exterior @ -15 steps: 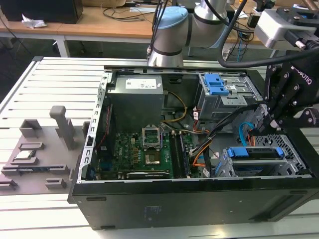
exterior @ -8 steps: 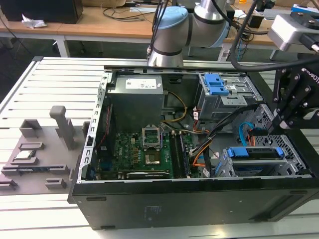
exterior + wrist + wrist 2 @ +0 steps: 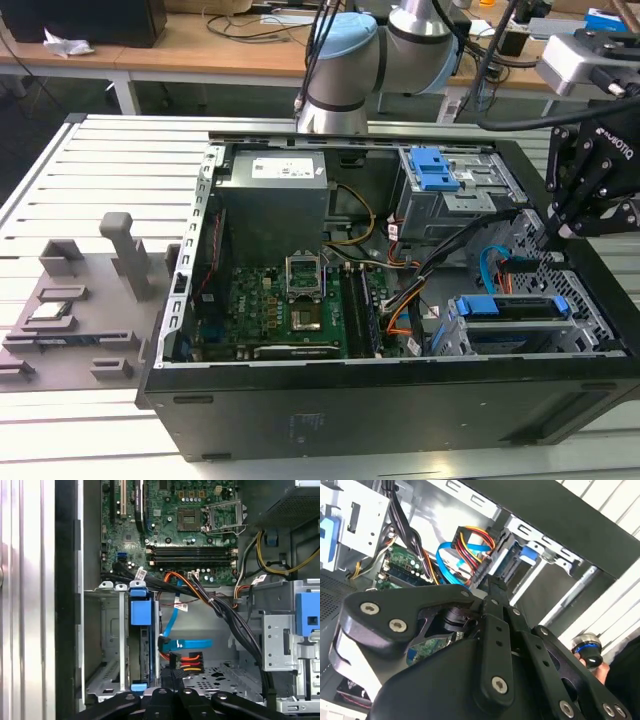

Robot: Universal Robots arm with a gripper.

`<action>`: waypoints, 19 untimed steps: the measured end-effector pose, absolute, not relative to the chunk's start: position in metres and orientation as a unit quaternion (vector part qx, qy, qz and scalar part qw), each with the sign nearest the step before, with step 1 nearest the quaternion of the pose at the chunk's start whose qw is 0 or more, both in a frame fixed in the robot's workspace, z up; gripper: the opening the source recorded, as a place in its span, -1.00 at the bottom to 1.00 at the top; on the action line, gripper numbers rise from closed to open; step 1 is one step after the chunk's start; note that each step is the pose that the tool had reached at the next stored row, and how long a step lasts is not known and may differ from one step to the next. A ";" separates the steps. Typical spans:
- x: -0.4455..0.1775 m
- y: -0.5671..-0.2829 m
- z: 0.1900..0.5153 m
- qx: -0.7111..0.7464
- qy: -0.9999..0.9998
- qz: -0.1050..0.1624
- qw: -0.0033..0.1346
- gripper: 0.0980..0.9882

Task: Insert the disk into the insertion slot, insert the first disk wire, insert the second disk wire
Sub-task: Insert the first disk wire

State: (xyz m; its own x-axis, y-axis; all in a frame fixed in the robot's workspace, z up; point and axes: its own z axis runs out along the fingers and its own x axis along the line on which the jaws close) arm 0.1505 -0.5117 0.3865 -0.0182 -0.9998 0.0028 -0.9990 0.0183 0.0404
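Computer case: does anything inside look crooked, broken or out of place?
Nothing looks spilled or broken. The disk sits straight in the insertion slot. Only oddity: the processor socket stands open, its lid flipped back.

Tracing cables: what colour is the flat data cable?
The data cable is light blue; first wrist view shows it best.

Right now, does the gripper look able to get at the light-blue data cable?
Probably yes. In the first wrist view the gripper sits close to the second disk wire, which lies exposed beside the disk; only the red-and-orange wire bundle crowds the approach.
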 end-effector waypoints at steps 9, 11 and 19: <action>0.151 -0.507 0.371 0.700 -0.713 -0.013 0.015 -0.98; 0.151 -0.506 0.369 0.701 -0.713 -0.014 0.015 -0.98; 0.151 -0.507 0.367 0.701 -0.713 -0.013 0.015 -0.98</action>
State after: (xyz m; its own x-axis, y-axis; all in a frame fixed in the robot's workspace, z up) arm 0.1507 -0.5065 0.3674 -0.0181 -0.9998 0.0028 -0.9990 0.0182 0.0405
